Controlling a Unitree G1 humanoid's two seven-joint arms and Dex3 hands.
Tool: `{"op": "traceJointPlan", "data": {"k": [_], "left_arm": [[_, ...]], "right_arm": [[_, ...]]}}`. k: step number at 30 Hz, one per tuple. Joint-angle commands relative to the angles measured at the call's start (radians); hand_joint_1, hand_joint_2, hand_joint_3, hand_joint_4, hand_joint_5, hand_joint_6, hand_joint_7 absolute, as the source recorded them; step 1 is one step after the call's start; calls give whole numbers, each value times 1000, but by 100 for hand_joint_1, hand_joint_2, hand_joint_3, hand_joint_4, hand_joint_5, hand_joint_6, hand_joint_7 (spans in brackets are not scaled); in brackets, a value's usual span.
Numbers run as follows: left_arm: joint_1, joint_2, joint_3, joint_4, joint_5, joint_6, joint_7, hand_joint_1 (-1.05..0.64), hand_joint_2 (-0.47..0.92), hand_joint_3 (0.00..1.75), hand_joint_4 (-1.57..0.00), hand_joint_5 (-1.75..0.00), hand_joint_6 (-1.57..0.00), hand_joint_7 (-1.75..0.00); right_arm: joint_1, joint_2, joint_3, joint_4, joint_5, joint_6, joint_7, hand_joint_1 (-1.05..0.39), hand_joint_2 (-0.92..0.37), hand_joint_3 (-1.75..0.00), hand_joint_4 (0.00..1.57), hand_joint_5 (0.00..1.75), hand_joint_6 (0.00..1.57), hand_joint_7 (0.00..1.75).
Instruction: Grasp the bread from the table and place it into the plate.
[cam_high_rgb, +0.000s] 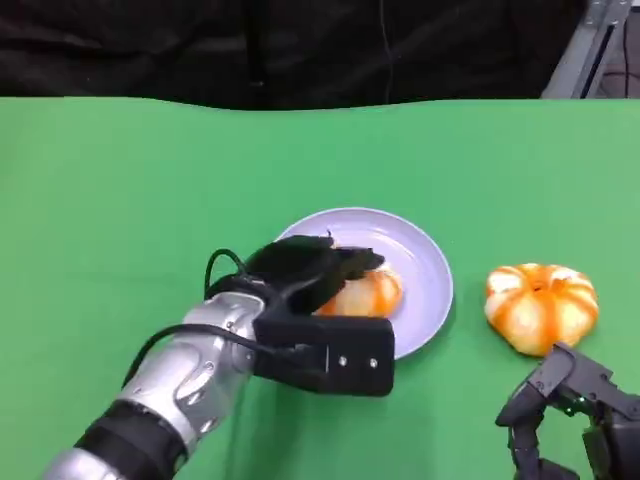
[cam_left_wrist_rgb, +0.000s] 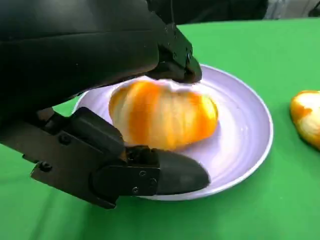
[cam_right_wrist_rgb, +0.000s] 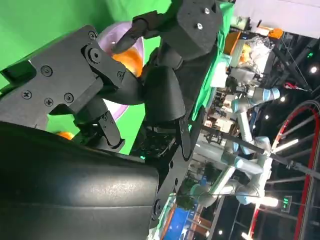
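Your left hand (cam_high_rgb: 318, 275) closes around the bread (cam_high_rgb: 365, 293) over the lavender plate (cam_high_rgb: 425, 262), fingers (cam_left_wrist_rgb: 172, 55) arched across the top of the loaf and the thumb at its near side. From your left wrist view the orange-and-cream bread (cam_left_wrist_rgb: 162, 117) sits inside the plate (cam_left_wrist_rgb: 250, 135), its long axis running across the dish, roughly parallel to the near counter edge; whether it rests on the plate's floor is hard to tell. A second, pumpkin-shaped bread (cam_high_rgb: 540, 305) lies on the green counter (cam_high_rgb: 120, 200), just to the plate's right and apart from it. Your right hand (cam_high_rgb: 565, 415) hangs low near that loaf, fingers curled downward and holding nothing.
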Motion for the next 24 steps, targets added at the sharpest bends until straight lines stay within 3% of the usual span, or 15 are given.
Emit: {"op": "traceJointPlan", "data": {"k": [1,16,20,21,24], "left_arm": [[37,34,24,-67,-29,25,-50,-105,92,68,0,0,-7,0],[168,77,144,-327,-215,21,-148,-105,92,70,0,0,-6,-1],[235,60,226,-422,-383,52,-207,-105,92,61,0,0,-10,-2],[258,53,258,-460,-452,76,-237,-98,92,50,-9,-4,-15,-3],[284,52,291,-512,-535,117,-274,-93,92,43,-15,-7,-18,-4]], "right_arm": [[2,-9,-7,-1,14,-8,-6,-14,-51,-123,83,175,75,152],[-16,-14,-11,32,18,-39,-4,-13,-49,-125,84,175,75,152],[-17,-14,-11,33,22,-37,-1,-13,-49,-126,84,175,75,152],[-16,-13,-11,30,24,-32,0,-14,-49,-126,84,175,75,152],[-15,-11,-10,28,26,-26,2,-14,-49,-125,84,175,75,151]]}}
